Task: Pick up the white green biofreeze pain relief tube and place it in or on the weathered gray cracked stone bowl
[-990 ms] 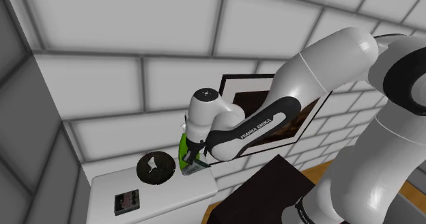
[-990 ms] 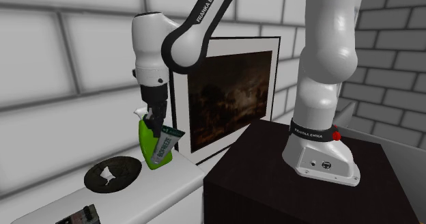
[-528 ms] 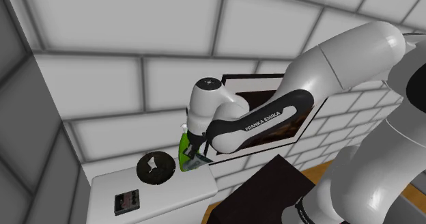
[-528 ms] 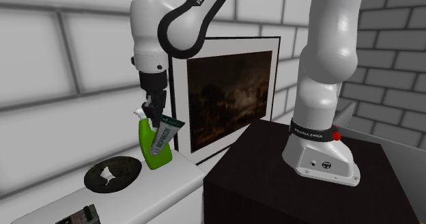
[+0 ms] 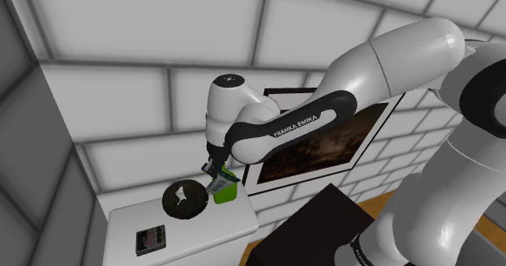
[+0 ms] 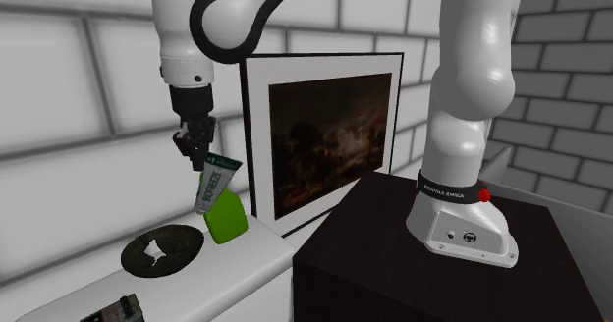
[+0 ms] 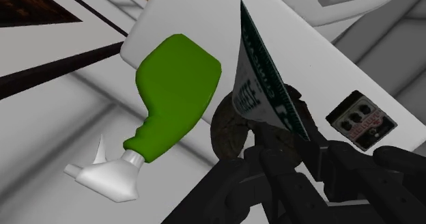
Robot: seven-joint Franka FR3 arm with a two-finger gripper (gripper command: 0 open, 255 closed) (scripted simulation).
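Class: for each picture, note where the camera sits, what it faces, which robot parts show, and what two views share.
Shoulder view: beside and behind the stand, looking down at the white table; the arm's white links show.
Second exterior view: in front of table and stand, facing the framed picture; the arm's base and wrist show.
Wrist view: at the arm's end, looking along the black jaws, shut on the tube.
Shared: all three show the tube, green spray bottle and dark bowl.

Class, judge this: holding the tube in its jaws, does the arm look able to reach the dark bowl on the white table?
Probably yes. The tube hangs above and beside the bowl with nothing between them. The green spray bottle sits beside the bowl, not over it.
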